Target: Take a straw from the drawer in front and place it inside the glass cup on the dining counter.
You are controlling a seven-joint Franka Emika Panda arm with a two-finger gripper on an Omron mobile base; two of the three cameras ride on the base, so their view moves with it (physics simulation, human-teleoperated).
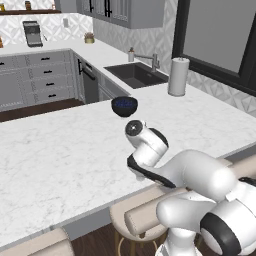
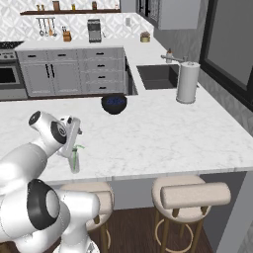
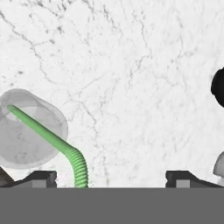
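Hand view: the straw (image 3: 48, 135) stands inside the glass cup (image 3: 30, 129) on the dining counter (image 3: 131, 65), the claw (image 3: 111, 177) spread wide, empty.

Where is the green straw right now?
The straw is leaning inside the glass cup, at the left of the hand view. The cup stands near the dining counter's front edge, under the open gripper.
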